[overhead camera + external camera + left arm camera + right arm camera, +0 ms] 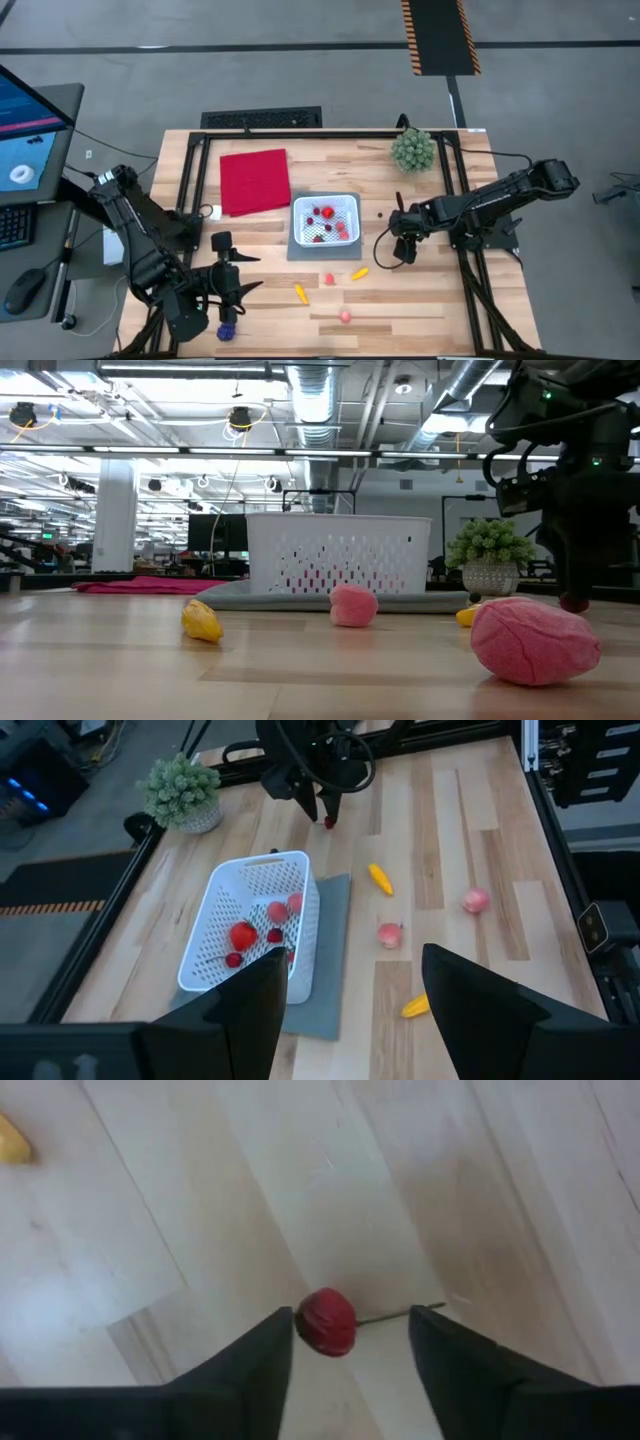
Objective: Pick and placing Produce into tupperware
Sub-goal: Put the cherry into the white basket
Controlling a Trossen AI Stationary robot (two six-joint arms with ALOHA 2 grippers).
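The white tupperware (325,218) sits on a grey mat (300,250) and holds several red and pink toy fruits (243,935). Loose on the table near it lie a pink piece (327,278), a yellow-orange piece (359,272), a yellow piece (300,292) and another pink piece (344,316). A purple grape bunch (227,328) lies by the left arm. My right gripper (350,1325) is low over the table, open, with a small red stemmed fruit (326,1321) between its fingers. My left gripper (355,955) hovers open near the table's near-left corner. My right gripper points down at the table with its fingers on either side of the small red fruit (335,1325), which lies on the wood. The fruit sits right against one finger (270,1350), with a gap to the other. Whether that finger touches it, I cannot tell.
A flat red cloth (254,181) lies left of the tupperware, toward the far edge. A green spiky ball plant in a pot (412,150) stands at the far right. A dark metal frame (195,170) borders the table. Bare wood lies between the loose pieces and the near edge.
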